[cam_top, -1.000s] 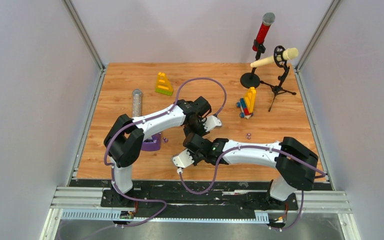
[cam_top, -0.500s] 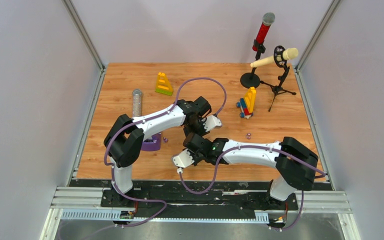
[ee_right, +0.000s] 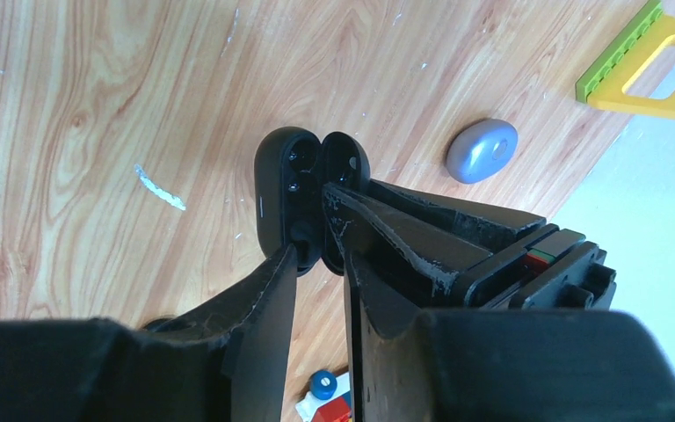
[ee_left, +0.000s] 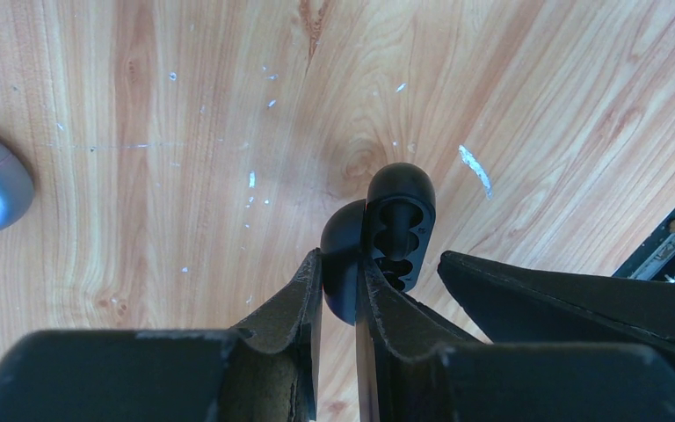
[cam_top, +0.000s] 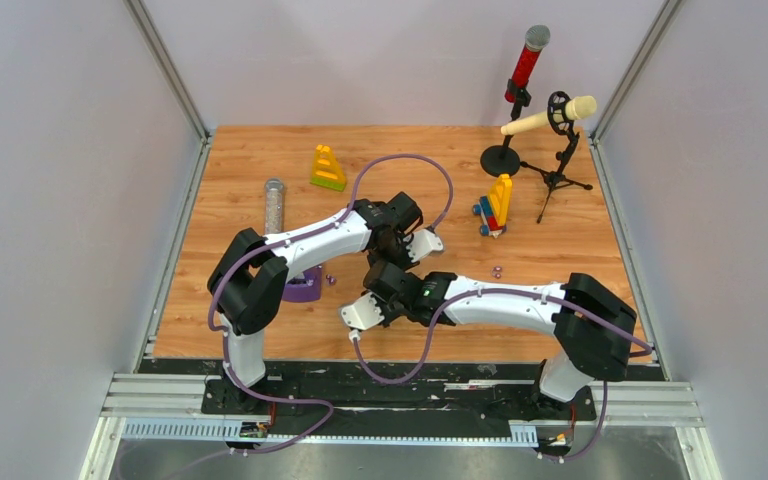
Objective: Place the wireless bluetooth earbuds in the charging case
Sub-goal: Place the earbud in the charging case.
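The black charging case [ee_left: 400, 211] hangs open above the table, its cavities showing. My left gripper [ee_left: 338, 264] is shut on its rounded lid half. In the right wrist view the same case [ee_right: 286, 176] is at my right gripper [ee_right: 319, 251], whose jaws stand slightly apart. A black earbud [ee_right: 303, 236] sits at the case's lower cavity, against the left fingertip. In the top view both grippers meet mid-table, one behind the other. Two tiny purple earbuds [cam_top: 331, 280] [cam_top: 497, 270] lie on the wood.
A grey-blue pebble case [ee_right: 482, 151] lies near the black one. A purple case [cam_top: 303, 289] sits under the left arm. Further back stand a clear tube [cam_top: 274, 205], a yellow-green block [cam_top: 327, 168], a toy block stack [cam_top: 495, 205] and two microphone stands [cam_top: 505, 150] [cam_top: 558, 165].
The right gripper's jaws have parted a little, and its wrist has shifted slightly left and away. The left gripper has held still on the case.
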